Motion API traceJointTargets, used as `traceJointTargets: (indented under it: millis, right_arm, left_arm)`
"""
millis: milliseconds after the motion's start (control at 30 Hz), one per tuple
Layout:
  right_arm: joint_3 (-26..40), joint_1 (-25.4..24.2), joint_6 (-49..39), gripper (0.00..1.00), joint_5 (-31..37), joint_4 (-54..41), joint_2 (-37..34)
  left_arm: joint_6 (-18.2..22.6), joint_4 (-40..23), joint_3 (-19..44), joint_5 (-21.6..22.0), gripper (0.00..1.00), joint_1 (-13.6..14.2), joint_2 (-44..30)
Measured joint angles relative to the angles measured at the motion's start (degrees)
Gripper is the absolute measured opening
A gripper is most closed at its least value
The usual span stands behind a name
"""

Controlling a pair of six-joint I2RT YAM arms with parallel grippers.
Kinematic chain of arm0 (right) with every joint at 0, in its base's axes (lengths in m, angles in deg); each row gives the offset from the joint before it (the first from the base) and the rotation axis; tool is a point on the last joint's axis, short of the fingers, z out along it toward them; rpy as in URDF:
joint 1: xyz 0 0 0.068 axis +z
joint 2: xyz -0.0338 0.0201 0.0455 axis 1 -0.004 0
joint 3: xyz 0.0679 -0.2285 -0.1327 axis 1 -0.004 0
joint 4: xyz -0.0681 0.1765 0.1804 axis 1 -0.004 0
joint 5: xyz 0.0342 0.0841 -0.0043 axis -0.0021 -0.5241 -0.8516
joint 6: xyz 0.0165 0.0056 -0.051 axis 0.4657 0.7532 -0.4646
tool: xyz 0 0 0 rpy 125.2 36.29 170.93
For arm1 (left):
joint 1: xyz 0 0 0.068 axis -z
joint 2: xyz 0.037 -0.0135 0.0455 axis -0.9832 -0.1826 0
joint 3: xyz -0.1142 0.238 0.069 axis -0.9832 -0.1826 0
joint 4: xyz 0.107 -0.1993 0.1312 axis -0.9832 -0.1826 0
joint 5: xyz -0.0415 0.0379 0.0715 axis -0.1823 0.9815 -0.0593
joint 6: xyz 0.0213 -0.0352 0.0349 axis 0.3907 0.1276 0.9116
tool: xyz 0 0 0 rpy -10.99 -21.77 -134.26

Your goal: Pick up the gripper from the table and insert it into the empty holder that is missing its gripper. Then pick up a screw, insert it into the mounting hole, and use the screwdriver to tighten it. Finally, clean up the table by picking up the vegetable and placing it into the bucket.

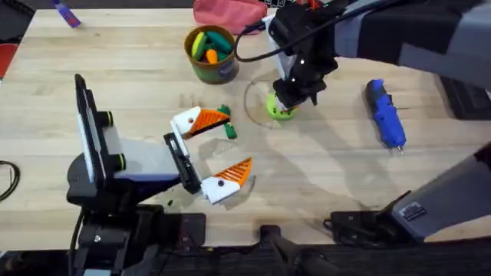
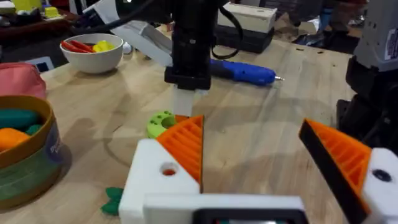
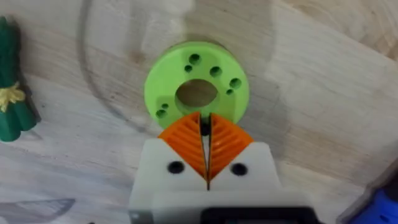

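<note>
The wooden table [image 1: 138, 69] carries a tub [image 1: 211, 54] of toy food at the back, the blue screwdriver [image 1: 384, 113] lying well to the right, and the green vegetable [image 1: 228, 129] just beside the left gripper [image 1: 216, 150], whose 2 fingers are spread wide apart. The right gripper [image 3: 205, 127] has its orange pads pressed together over a lime-green disc [image 3: 196, 90] with holes, pinching something small and dark that I cannot identify

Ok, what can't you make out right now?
- Right wrist: the dark sliver between the shut right gripper's pads is too small to call a screw.
- Overhead: the disc is partly hidden under that gripper.
- Left wrist: the vegetable is mostly hidden behind the left gripper's white block.
</note>
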Motion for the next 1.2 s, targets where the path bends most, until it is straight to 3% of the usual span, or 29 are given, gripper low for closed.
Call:
traceJointTargets:
  millis: [900, 1200]
  right_arm:
    - [0.06, -0.02, 0.43, 0.006, 0.19, -2.73, 3.06]
    - [6.07, 1.26, 0.43, 0.006, 0.22, -9.02, 3.93]
  left_arm:
    - [0.0, 0.0, 0.0, 0.0, 0.985, 0.0, 0.0]
    - [0.0, 0.0, 0.0, 0.0, 0.985, 0.0, 0.01]
